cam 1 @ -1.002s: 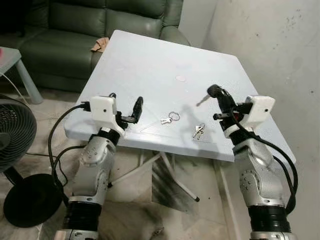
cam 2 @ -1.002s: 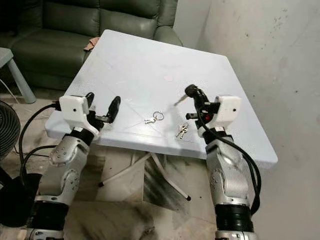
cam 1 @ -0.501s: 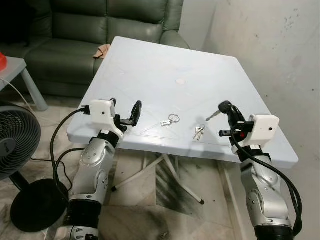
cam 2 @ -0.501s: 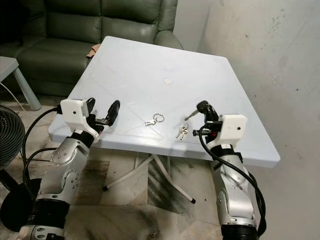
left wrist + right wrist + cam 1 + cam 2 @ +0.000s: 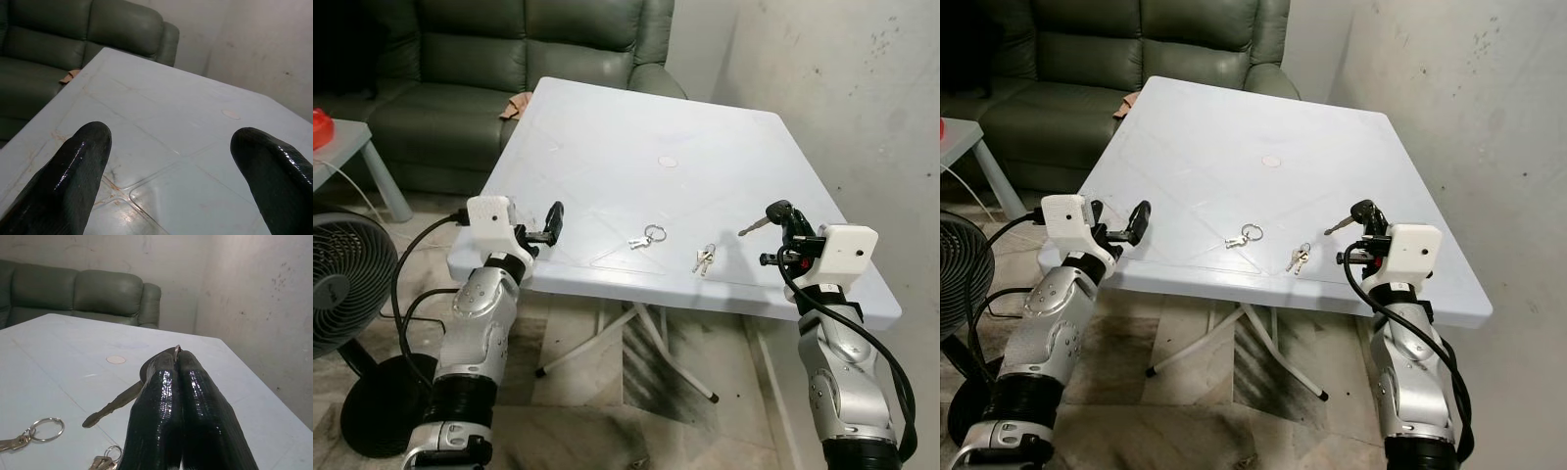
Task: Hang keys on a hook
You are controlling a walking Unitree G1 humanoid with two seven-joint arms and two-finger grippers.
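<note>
My right gripper [image 5: 780, 212] hovers over the front right part of the white table [image 5: 626, 147], shut on the head of a silver key [image 5: 115, 405] whose blade sticks out to the left. On the table near the front edge lie a key on a ring [image 5: 646, 236] and, to its right, a small bunch of keys [image 5: 703, 259], both left of my right gripper. By the table's front left corner, my left gripper [image 5: 171, 166] is open with nothing between its fingers [image 5: 73, 171].
A green sofa [image 5: 509, 59] stands behind the table, with a small brown cloth [image 5: 516, 103] at its edge. A fan [image 5: 342, 284] and its cable are on the floor at the left. A bare wall [image 5: 862, 98] runs along the right.
The camera view has shifted slightly. My right gripper has carried the key to the right and nearer the front edge. My left gripper has drawn back toward the left corner.
</note>
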